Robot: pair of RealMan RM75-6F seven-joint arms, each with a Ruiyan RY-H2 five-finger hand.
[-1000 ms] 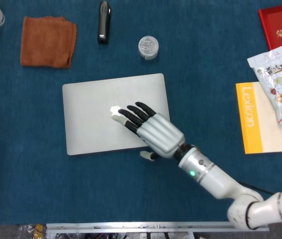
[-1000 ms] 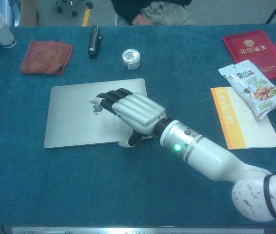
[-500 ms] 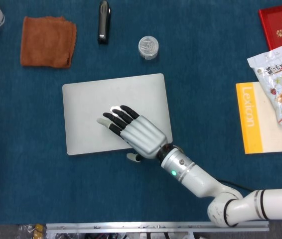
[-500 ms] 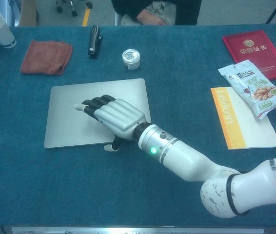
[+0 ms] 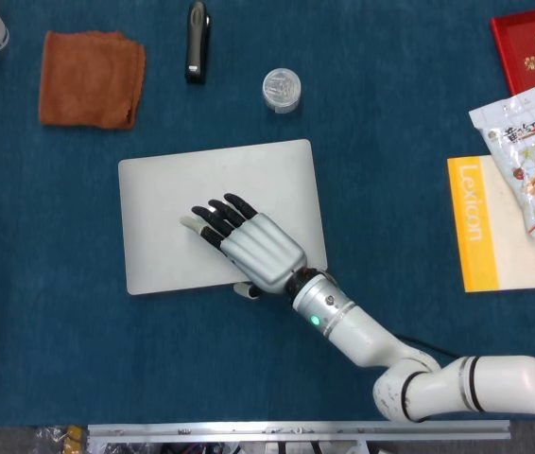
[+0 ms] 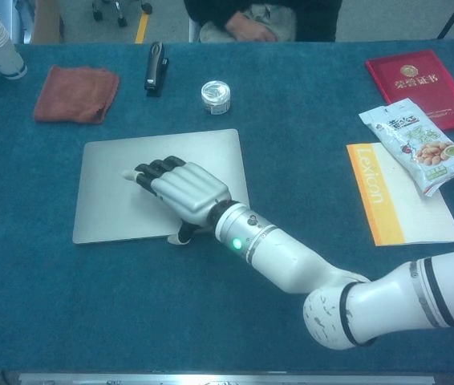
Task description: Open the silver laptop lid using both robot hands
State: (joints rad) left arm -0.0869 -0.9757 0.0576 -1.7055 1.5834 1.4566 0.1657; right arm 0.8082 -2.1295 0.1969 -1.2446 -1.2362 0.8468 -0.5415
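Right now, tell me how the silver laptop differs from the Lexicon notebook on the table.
The silver laptop is plain grey and wider than deep; the Lexicon notebook is pale with a yellow spine strip and lies deeper than wide. The right hand rests on the laptop's lid, while a snack packet overlaps the notebook's far corner. The laptop sits mid-table, the notebook to the right. Both lie flat and closed on the blue cloth.

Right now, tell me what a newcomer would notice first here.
The right hand lies fingers spread on the closed silver laptop at the table's middle, thumb at its near edge. A red booklet and a snack bag stand out far right.
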